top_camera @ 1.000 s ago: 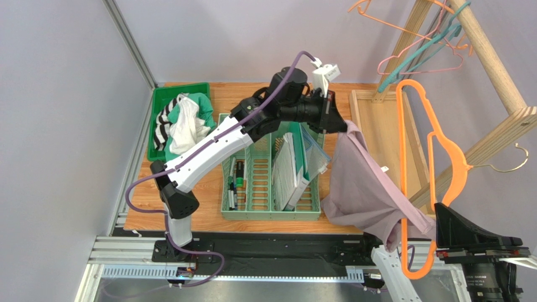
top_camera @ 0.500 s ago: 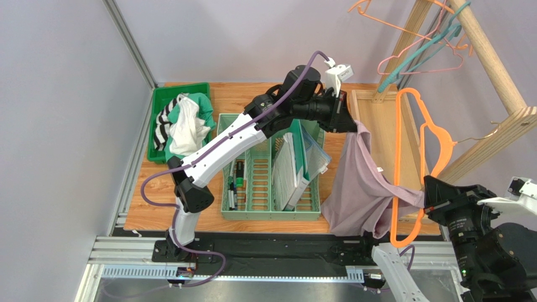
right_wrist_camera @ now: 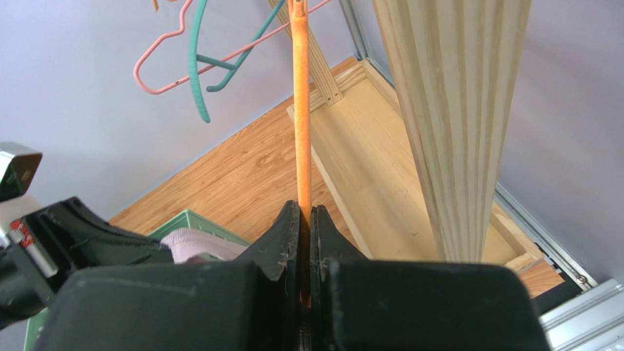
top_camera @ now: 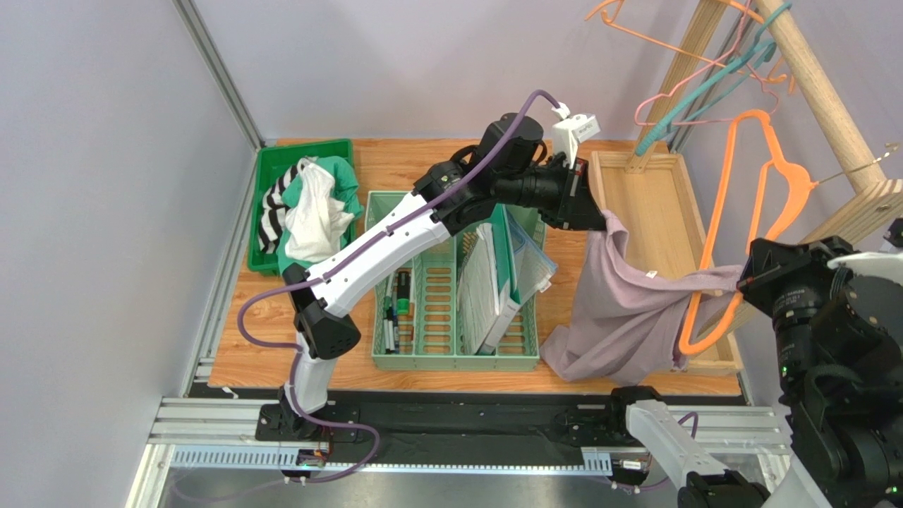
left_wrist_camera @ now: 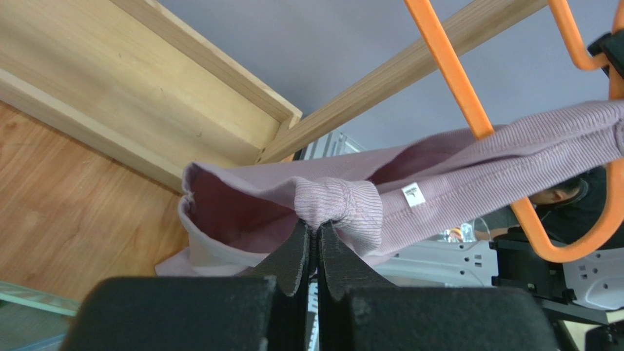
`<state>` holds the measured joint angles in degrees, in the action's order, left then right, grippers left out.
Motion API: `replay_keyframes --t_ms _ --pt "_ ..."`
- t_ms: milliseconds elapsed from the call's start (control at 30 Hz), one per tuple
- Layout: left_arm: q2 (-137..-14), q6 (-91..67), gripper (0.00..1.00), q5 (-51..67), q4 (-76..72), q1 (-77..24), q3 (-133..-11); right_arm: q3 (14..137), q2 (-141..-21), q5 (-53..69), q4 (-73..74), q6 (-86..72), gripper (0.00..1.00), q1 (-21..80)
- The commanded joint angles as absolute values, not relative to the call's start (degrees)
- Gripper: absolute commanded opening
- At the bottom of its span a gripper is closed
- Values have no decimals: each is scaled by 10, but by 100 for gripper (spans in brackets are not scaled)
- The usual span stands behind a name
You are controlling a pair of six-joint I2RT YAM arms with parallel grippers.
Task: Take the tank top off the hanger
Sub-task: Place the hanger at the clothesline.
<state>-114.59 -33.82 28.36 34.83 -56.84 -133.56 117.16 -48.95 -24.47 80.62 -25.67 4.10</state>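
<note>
Stripping step: midway; mauve tank top strung between both arms, one strap looped on orange hanger.
Left gripper: clamped on ribbed fabric fold.
Right gripper: pinching hanger bar.
Next: likely draw apart until strap slips off.

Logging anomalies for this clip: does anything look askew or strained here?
Yes. The mauve tank top is stretched taut between the left gripper and the orange hanger, which the right gripper holds tilted. One strap is still hooked over the hanger's arm.
</note>
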Motion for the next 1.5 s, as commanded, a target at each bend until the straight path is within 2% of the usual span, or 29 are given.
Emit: replay_keyframes --t_ms 0,600,967,1067,1100,1167,1200,1233,1300,1367,1400,1467 --pt "-1140 -353 0 304 324 -575 -1341 1203 -530 -296 784 -251 0 41" --pt "-1142 -350 0 316 329 -578 -1343 1201 -604 -375 778 -294 0 41" --pt "-1135 -340 0 316 349 -578 -1339 1125 -580 -372 779 -334 0 41" --pt "-1129 -337 0 314 352 -578 -1337 1110 -566 -354 771 -322 12 41" --pt "-1128 -335 0 314 352 -578 -1337 1098 -560 -349 768 -315 22 41" --pt "-1123 -333 0 314 353 -578 -1339 1086 -545 -329 765 -305 35 41" --pt "-1122 -331 0 313 352 -578 -1340 1076 -538 -320 766 -296 47 41" --pt "-1121 -330 0 312 353 -578 -1340 1070 -533 -306 766 -293 53 41" --pt "-1118 -327 0 312 353 -578 -1342 1064 -513 -288 769 -285 65 41" --pt "-1118 -325 0 312 353 -578 -1343 1065 -500 -265 779 -284 72 41" --pt "-1116 -324 0 312 354 -578 -1343 1069 -496 -252 780 -281 80 41" --pt "-1115 -324 0 315 354 -578 -1340 1076 -490 -242 783 -279 87 41"
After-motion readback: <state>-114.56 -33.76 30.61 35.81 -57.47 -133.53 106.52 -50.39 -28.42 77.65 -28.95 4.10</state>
